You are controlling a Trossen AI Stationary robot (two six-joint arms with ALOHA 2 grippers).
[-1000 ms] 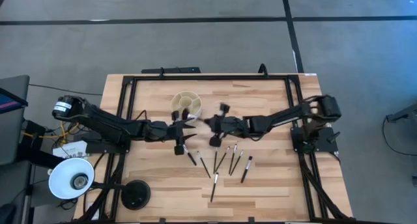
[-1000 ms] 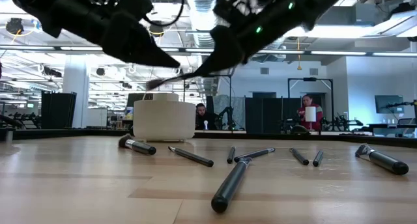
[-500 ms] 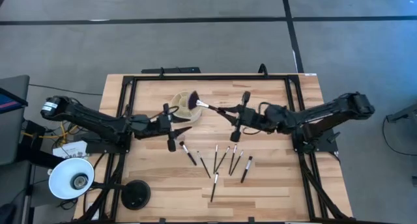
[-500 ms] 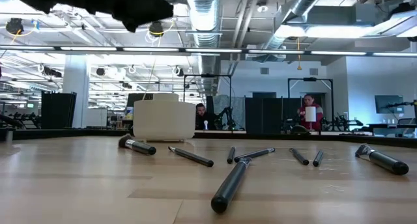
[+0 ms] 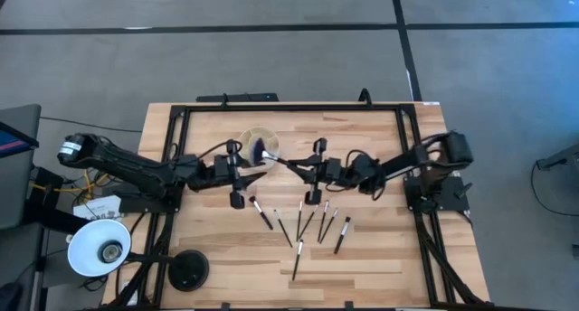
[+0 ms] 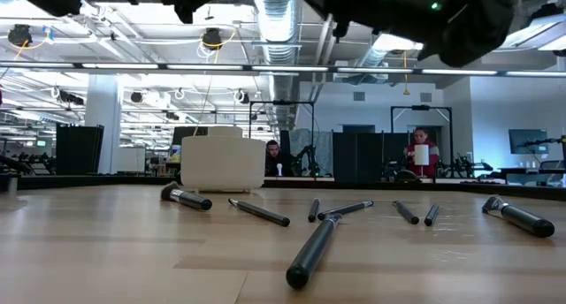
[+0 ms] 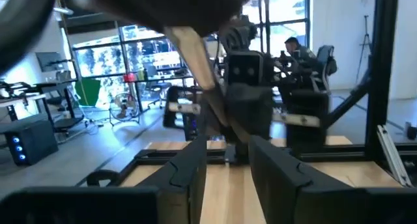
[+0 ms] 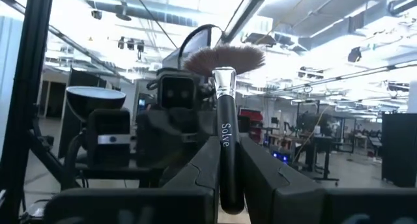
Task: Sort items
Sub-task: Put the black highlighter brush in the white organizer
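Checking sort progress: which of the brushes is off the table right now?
The fan brush with the fluffy head: the right gripper holds it by its dark handle, head over the cream cup. The other brushes lie flat on the table.

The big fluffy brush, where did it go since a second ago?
The right hand, shut on the fluffy brush, swung it out to the right and then back, so its head now sits over the cream cup. The left hand rose and now waits beside the cup. The thin brushes on the table stayed put.
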